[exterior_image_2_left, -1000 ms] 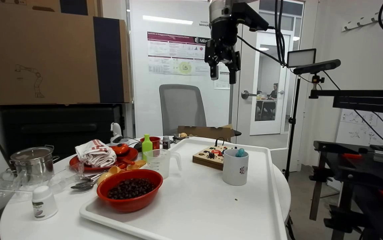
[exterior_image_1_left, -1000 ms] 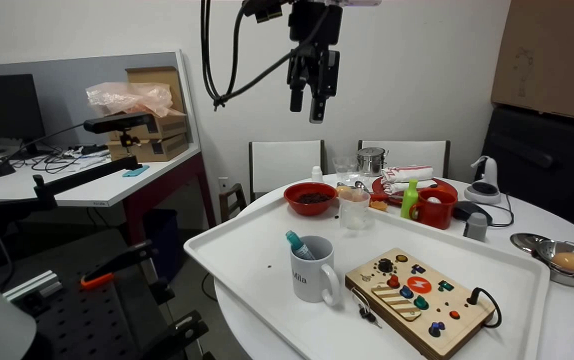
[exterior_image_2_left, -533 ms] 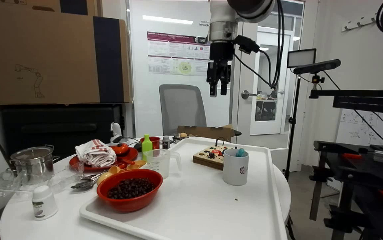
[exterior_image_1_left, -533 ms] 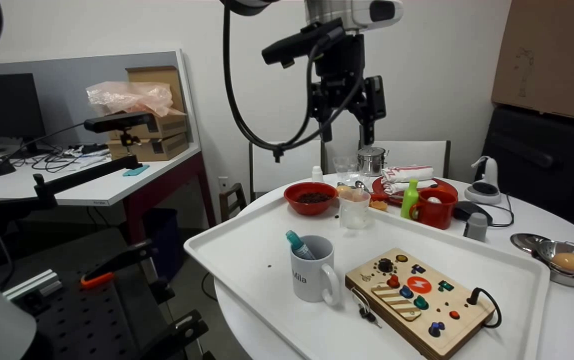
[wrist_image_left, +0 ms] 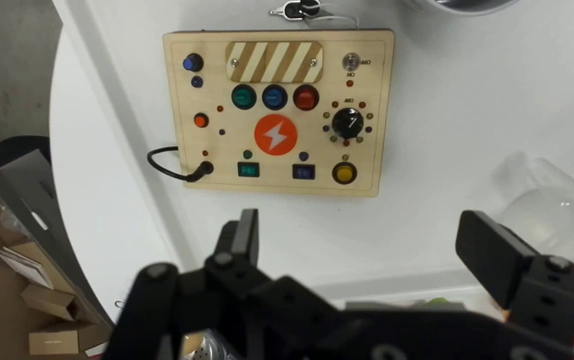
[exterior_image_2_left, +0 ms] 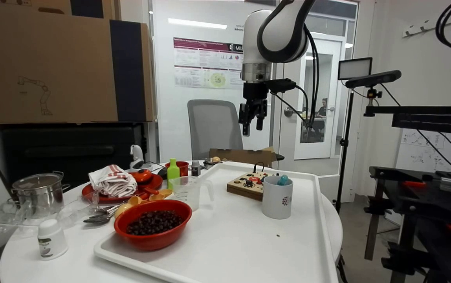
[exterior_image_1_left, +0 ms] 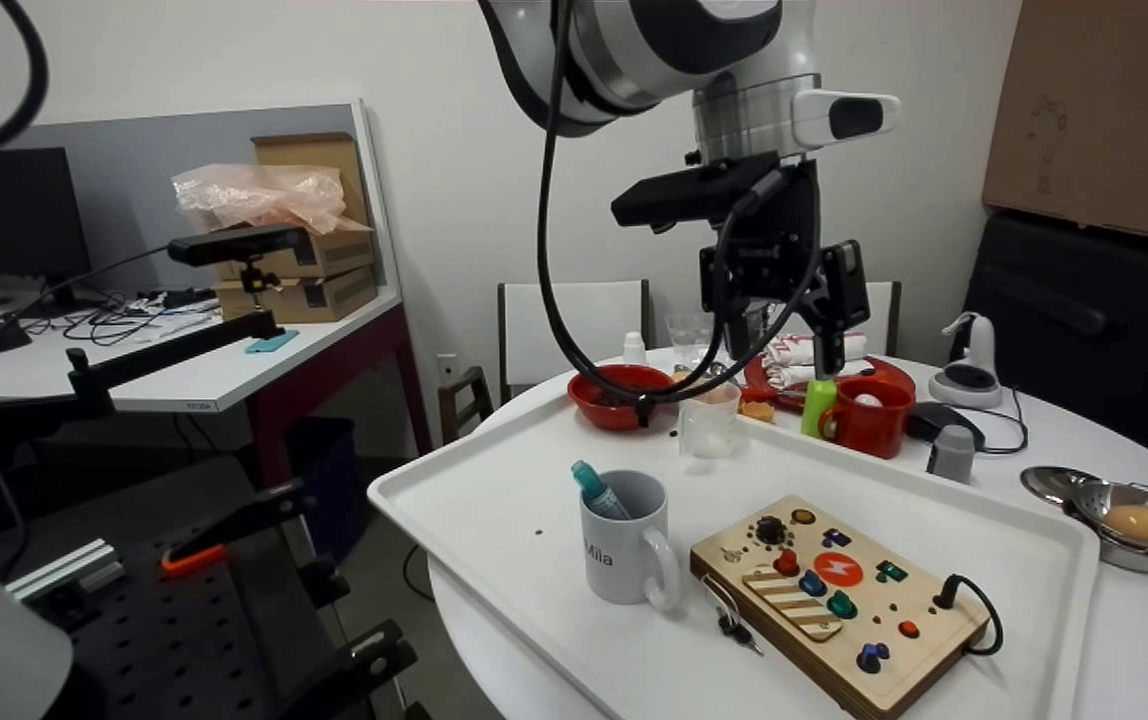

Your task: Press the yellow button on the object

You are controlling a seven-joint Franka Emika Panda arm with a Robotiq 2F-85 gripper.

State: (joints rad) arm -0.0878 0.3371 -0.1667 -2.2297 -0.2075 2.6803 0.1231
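Note:
The light-wood board (wrist_image_left: 277,186) lies flat on the white tray, dotted with coloured buttons, knobs and switches; it also shows in both exterior views (exterior_image_1_left: 869,595) (exterior_image_2_left: 245,189). The round yellow button (wrist_image_left: 344,173) is near a corner of the board in the wrist view; it shows small at the board's far corner in an exterior view (exterior_image_1_left: 804,517). My gripper (wrist_image_left: 358,217) is open and empty, jaws pointing down. It hangs well above the tray in both exterior views (exterior_image_1_left: 784,350) (exterior_image_2_left: 253,129). In the wrist view the yellow button appears just beyond the gap between the fingertips.
A white mug (exterior_image_1_left: 624,550) with a teal marker stands beside the board. Keys (exterior_image_1_left: 739,630) hang off the board's edge. A clear measuring cup (exterior_image_2_left: 186,192), a red bowl (exterior_image_2_left: 153,232) and a green bottle (exterior_image_2_left: 173,173) stand farther off. The tray (exterior_image_2_left: 229,243) has a raised rim.
The arm and gripper have moved down toward the table, and rightward in an exterior view. The jaws stay open. The board, mug and other items have not moved.

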